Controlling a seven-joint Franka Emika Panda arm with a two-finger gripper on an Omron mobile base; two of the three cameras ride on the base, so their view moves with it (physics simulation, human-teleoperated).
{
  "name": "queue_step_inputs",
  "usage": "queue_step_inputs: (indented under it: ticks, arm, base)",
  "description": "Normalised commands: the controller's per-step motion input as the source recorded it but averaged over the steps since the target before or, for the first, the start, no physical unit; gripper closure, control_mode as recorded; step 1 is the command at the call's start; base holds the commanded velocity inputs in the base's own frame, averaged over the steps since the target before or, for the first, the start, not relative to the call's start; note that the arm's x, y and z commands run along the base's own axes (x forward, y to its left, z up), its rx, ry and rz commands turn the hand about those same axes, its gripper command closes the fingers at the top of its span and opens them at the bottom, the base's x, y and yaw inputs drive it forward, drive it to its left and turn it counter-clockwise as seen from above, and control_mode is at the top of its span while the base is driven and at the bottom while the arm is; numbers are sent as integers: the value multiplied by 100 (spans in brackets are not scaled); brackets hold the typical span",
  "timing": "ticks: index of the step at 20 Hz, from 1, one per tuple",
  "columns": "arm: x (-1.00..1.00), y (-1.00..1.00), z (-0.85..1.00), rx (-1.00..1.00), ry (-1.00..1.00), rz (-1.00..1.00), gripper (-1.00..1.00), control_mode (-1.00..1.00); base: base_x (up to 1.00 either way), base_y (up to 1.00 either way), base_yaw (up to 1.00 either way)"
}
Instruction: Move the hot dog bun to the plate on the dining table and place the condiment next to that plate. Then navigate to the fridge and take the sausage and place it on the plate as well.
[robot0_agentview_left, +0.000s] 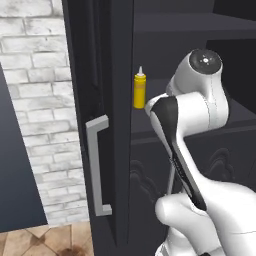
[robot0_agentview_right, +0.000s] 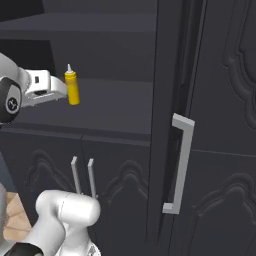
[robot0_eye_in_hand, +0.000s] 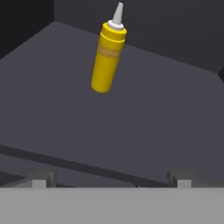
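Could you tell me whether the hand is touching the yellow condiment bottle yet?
Apart. In the hand view, the condiment stands upright on the dark shelf, with bare shelf between it and the open hand.

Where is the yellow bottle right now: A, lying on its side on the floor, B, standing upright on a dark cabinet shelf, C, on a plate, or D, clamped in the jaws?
B: the bottle stands upright, nozzle up, on the dark shelf of the open cabinet; the hand view shows it ahead of the open gripper, untouched.
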Motion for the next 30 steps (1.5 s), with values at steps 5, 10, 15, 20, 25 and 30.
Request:
queue_step_inputs:
  ticks: [5,10,15,20,25,30]
  arm:
    - [54,4,-25,10,-18,3,-100,-100]
    - [37,0,-37,15,-27,12,-100,-100]
    - [31,0,4,7,-15,2,-100,-100]
    - [18,1,6,0,-11,0,-100,-100]
    - [14,3,1,0,-7,0,-100,-100]
    - [5,21,20,0,0,-2,-100,-100]
  base:
    - [0,0,0]
    - [0,0,0]
    - [0,0,0]
    - [0,0,0]
    - [0,0,0]
    - [0,0,0]
